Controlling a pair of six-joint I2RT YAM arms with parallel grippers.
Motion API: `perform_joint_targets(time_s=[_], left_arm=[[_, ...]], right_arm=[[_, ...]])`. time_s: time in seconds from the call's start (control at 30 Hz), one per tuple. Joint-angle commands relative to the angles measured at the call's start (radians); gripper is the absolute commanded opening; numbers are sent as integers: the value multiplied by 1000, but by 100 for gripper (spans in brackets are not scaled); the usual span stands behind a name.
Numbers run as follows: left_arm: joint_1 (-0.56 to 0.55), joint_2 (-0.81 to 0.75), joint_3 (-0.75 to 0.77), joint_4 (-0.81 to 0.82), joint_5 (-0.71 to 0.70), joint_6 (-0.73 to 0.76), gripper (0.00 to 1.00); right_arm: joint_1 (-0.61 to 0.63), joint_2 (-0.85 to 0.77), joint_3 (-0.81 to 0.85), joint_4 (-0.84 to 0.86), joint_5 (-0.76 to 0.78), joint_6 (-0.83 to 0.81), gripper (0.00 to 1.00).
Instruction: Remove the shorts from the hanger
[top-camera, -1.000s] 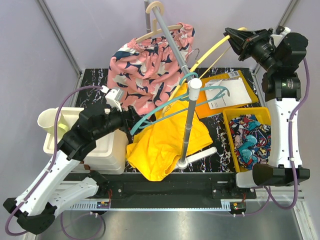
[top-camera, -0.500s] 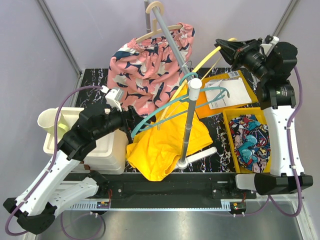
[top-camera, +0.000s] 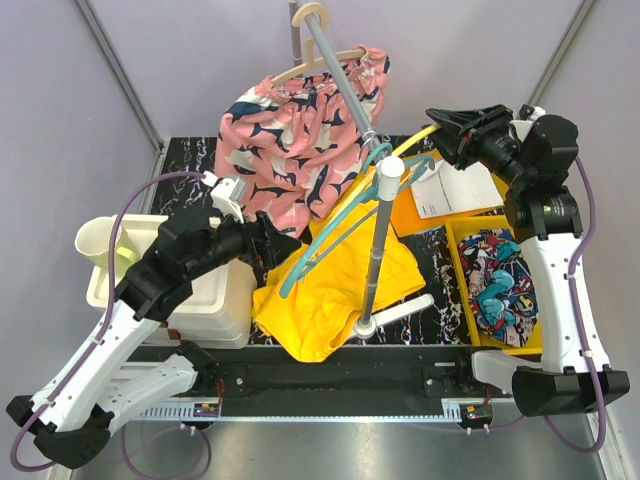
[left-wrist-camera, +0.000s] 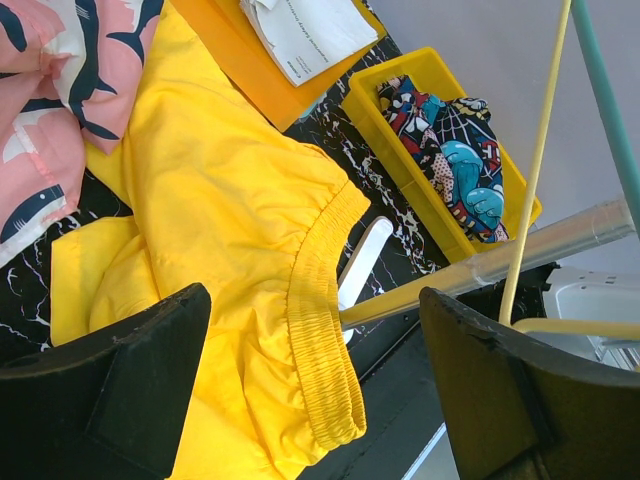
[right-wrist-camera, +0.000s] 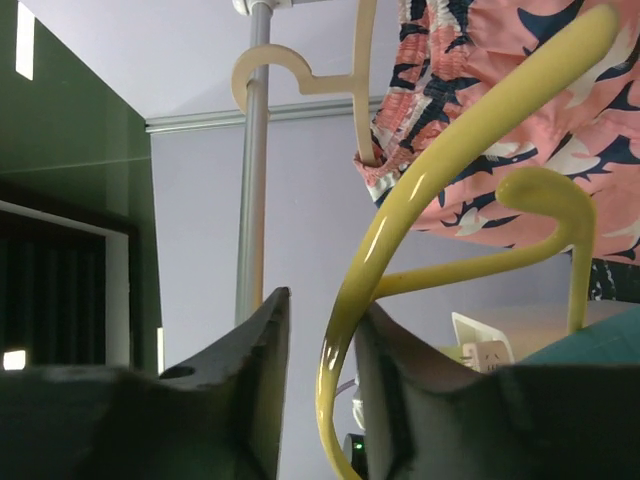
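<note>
The plain yellow shorts (top-camera: 330, 285) lie crumpled on the black table and fill the left wrist view (left-wrist-camera: 220, 220), elastic waist showing. The comic-print shorts (top-camera: 500, 280) lie in the yellow bin (top-camera: 458, 238), which also shows in the left wrist view (left-wrist-camera: 400, 160). A teal hanger (top-camera: 335, 235) hangs tilted over the yellow shorts. My left gripper (top-camera: 285, 245) is wide open high above them, fingers (left-wrist-camera: 130, 380) empty. My right gripper (top-camera: 440, 125) is high at the right. A yellow hanger (right-wrist-camera: 400, 230) passes between its jaws, against one finger, with a gap to the other.
A clothes rack pole (top-camera: 378, 250) stands mid-table on a white base (top-camera: 395, 315). Pink shark-print shorts (top-camera: 290, 140) hang on a wooden hanger at the back. White bins (top-camera: 200, 290) sit at the left. An orange envelope with papers (top-camera: 450, 190) lies behind the yellow bin.
My right arm has swung down and left, bringing the yellow hanger with it. The teal hanger has swung round, its near end now lower and further right. My left gripper has not moved.
</note>
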Motion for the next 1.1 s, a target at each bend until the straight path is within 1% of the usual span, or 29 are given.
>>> perform_joint_targets(time_s=[0.0,0.07,0.13,0.2,0.27,0.33,0.4,0.47,0.5,0.53,0.6,0.63,0.67,0.73,0.77,0.83,0.93,1.0,1.03,1.07], left_arm=[[2,-18,7,40,5,-6,89],[2,-21,4,39,2,-4,89],[1,-22,4,36,2,-4,89],[1,-24,6,35,4,-1,89],[1,-25,6,30,1,2,89],[1,-25,7,27,-4,6,89],[2,-24,7,27,-6,7,89],[1,-18,7,27,0,10,89],[2,-15,7,27,2,8,89],[2,-15,7,27,4,8,89],[2,-13,7,26,7,11,89],[2,-13,7,24,7,11,89],[1,-16,7,26,7,11,89],[2,-25,7,24,4,8,89],[2,-30,9,21,1,10,89],[2,-39,12,12,-6,7,89],[2,-59,9,-2,-19,3,89],[2,-68,6,-3,-21,-1,89],[1,-74,1,-5,-26,-6,89],[2,-74,0,-3,-23,-6,89]], right_arm=[[7,-43,-18,-10,6,-111,47],[7,-46,-22,-39,1,-183,52],[7,-52,-34,-81,-14,-228,54],[7,-55,-38,-151,-31,-317,62],[9,-61,-44,-202,-43,-413,66],[7,-89,-56,-266,-42,-466,71],[9,-124,-64,-317,-48,-553,78],[7,-153,-36,-406,-25,-659,84],[7,-163,-25,-434,-11,-692,89],[9,-173,-15,-458,0,-755,92],[9,-202,7,-536,59,-811,98],[9,-212,8,-562,90,-867,100],[9,-225,4,-614,162,-892,100],[7,-238,-22,-659,239,-938,100],[9,-258,-72,-673,281,-946,100],[9,-279,-135,-672,299,-947,100],[7,-313,-313,-639,290,-914,100],[9,-327,-390,-586,247,-895,100],[7,-328,-468,-558,231,-874,100],[9,-324,-504,-502,202,-865,100]])
